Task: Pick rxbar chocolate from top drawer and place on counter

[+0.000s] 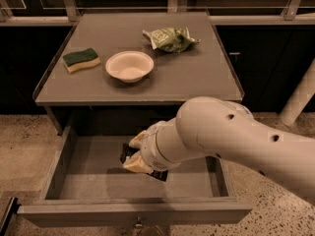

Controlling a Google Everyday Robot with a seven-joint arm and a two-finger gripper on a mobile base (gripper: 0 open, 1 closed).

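Note:
The top drawer (88, 178) is pulled open below the counter (197, 75). My gripper (136, 154) reaches in from the right at the end of the white arm (236, 136) and hangs over the middle of the drawer. It is shut on the rxbar chocolate (158, 174), a black wrapper whose ends stick out to the left and lower right of the pale fingers (138, 164). The bar is held a little above the drawer floor, and most of it is hidden by the fingers.
On the counter lie a green and yellow sponge (81, 59) at the left, a white bowl (129, 66) in the middle and a green wrinkly snack bag (170, 37) at the back. A white post (300, 100) stands at the right. The floor is speckled.

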